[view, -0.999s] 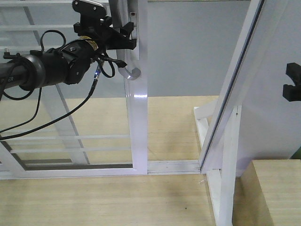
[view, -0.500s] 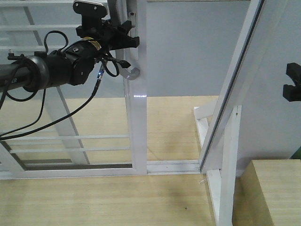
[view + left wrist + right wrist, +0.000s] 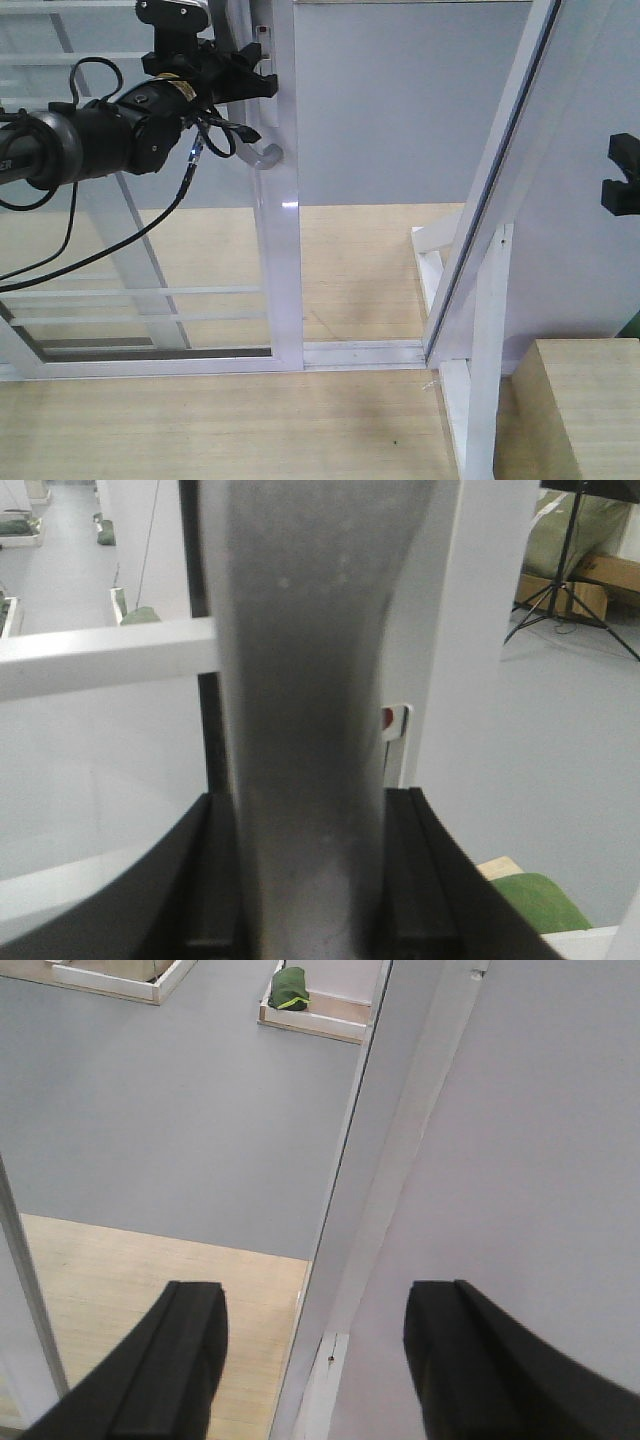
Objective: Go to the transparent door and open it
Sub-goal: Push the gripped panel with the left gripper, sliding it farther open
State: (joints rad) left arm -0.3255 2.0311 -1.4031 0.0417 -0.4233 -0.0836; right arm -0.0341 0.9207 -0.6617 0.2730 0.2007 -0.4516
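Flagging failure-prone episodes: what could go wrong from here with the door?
1. The left end effector clamps the smooth, curved handle; it could slip off when the door is pulled.
2. The loose cable hangs beside the handle's hooked lower end and might snag.
3. The open right end effector sits near the slanted post; a base move could bump it.

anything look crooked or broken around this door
The white frame post on the right leans clearly, while the transparent door stands upright. Nothing looks broken or spilled. The left gripper is clamped on its grey handle.
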